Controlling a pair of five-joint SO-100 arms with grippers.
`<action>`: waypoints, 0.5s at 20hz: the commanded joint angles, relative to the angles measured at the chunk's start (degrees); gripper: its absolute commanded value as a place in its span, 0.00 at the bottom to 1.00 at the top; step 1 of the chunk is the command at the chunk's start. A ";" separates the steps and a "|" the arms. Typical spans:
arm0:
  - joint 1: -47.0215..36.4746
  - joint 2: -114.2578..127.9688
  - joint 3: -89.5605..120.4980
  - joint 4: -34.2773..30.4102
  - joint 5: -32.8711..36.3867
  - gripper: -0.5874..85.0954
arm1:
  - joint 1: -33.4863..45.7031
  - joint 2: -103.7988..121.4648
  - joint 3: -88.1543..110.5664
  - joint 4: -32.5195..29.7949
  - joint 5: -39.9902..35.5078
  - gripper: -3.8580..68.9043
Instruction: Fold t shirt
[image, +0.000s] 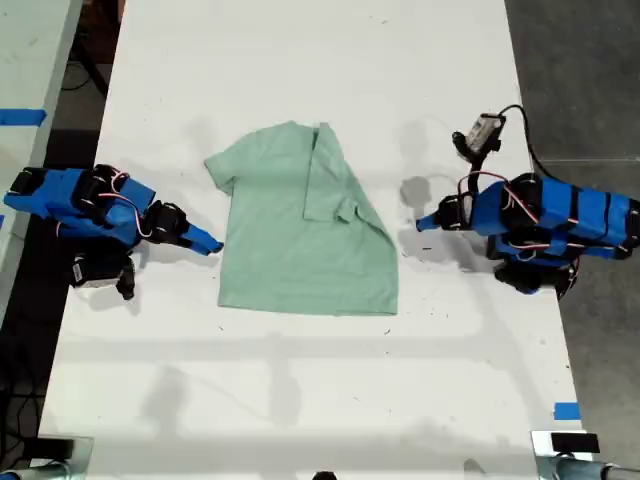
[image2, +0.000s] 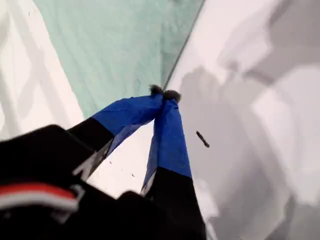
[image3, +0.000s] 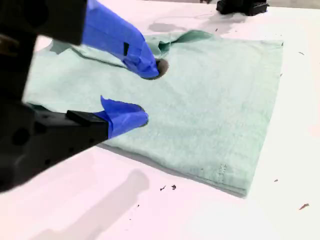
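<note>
The exterior view shows one t shirt (image: 290, 240) lying flat mid-surface (image: 300, 400), one sleeve folded inward, between two arms. The first gripper (image: 422, 223) is near its edge on the exterior view's right, and the second gripper (image: 210, 244) is just beside its opposite edge.

In the first wrist view, the first gripper's (image2: 164, 94) jaws are pressed together, empty, near the shirt's (image2: 115, 45) edge.

In the second wrist view, the second gripper's (image3: 146, 94) jaws are parted, holding nothing, with the shirt (image3: 215, 100) beyond.
</note>
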 joint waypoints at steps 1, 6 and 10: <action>0.44 0.44 0.35 0.18 0.35 0.14 | 2.81 13.10 9.58 9.58 1.05 0.04; 0.44 0.44 0.35 0.18 0.26 0.14 | 3.52 13.27 13.01 9.05 5.63 0.04; 0.44 0.44 0.35 0.18 0.26 0.14 | 3.25 13.27 13.10 9.40 7.03 0.04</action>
